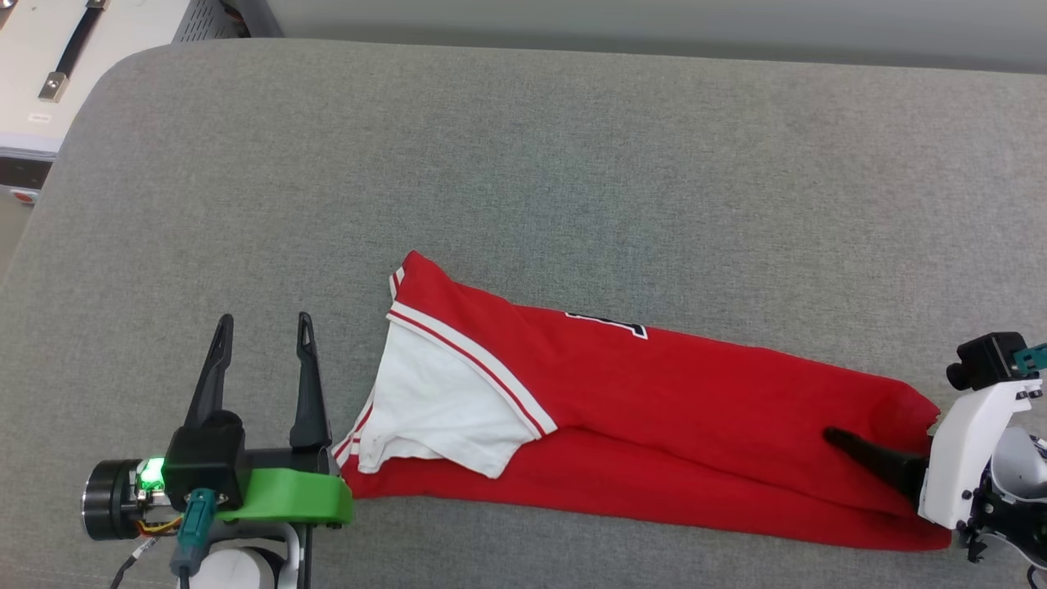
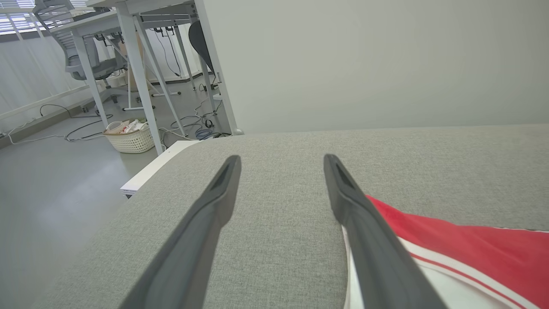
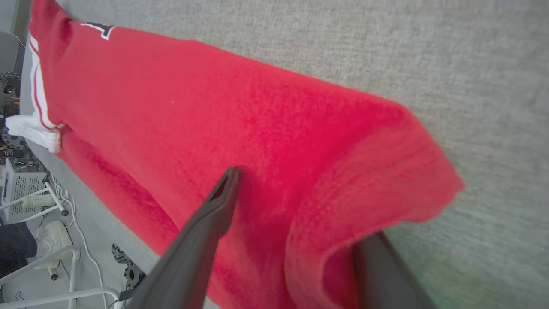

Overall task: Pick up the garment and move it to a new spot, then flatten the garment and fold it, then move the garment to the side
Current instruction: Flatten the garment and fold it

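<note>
The garment (image 1: pixel 654 393) is a red jersey with a white sleeve, lying in a long band across the grey cushion (image 1: pixel 523 164); part of a black numeral shows at its far edge. My left gripper (image 1: pixel 264 319) stands open just left of the sleeve end, nothing between its fingers. In the left wrist view the left gripper (image 2: pixel 282 158) has the garment (image 2: pixel 472 244) beside its right finger. My right gripper (image 1: pixel 842 446) is at the hem end, jaws wide. In the right wrist view the right gripper (image 3: pixel 300 201) has one finger on top of the garment (image 3: pixel 193 107) and the other under the raised hem fold.
A white cabinet (image 1: pixel 49 74) stands past the cushion's far left corner. Beyond the cushion's left edge, the left wrist view shows desk legs (image 2: pixel 141 77) and a woven basket (image 2: pixel 128 137) on the floor. A plain wall (image 2: pixel 364 60) backs the cushion.
</note>
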Tool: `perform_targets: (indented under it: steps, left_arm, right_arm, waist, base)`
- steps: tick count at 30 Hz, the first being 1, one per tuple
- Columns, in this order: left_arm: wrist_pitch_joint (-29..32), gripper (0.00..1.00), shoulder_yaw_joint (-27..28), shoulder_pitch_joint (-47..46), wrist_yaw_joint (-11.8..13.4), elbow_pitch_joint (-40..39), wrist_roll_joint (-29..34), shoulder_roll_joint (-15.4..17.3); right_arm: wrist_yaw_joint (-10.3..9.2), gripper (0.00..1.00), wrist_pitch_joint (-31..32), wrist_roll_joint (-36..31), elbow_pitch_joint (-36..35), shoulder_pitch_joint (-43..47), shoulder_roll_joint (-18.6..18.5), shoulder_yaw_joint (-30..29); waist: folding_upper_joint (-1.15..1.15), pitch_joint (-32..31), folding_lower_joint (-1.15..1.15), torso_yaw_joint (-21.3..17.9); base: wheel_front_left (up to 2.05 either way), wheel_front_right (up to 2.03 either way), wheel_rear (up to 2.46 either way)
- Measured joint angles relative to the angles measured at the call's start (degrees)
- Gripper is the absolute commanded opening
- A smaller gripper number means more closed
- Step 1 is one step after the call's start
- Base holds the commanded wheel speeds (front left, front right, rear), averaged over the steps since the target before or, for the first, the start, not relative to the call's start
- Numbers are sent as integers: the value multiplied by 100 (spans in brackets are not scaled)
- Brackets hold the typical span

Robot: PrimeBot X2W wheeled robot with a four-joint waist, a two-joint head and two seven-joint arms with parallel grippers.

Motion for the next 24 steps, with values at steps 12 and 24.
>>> perform_targets:
  steps: [12, 24]
  left_arm:
    - [0, 100, 494, 331, -374, -16, 643, -412]
    - [0, 100, 667, 577, -534, -8, 811, -550]
  right_arm:
    - [3, 0, -315, 66, 38, 249, -278, 74]
    - [2, 0, -336, 66, 861, 446, -1046, -467]
  waist:
    - [0, -208, 1, -103]
    - [0, -544, 0, -225]
  base:
    - [0, 0, 0]
    - [0, 0, 0]
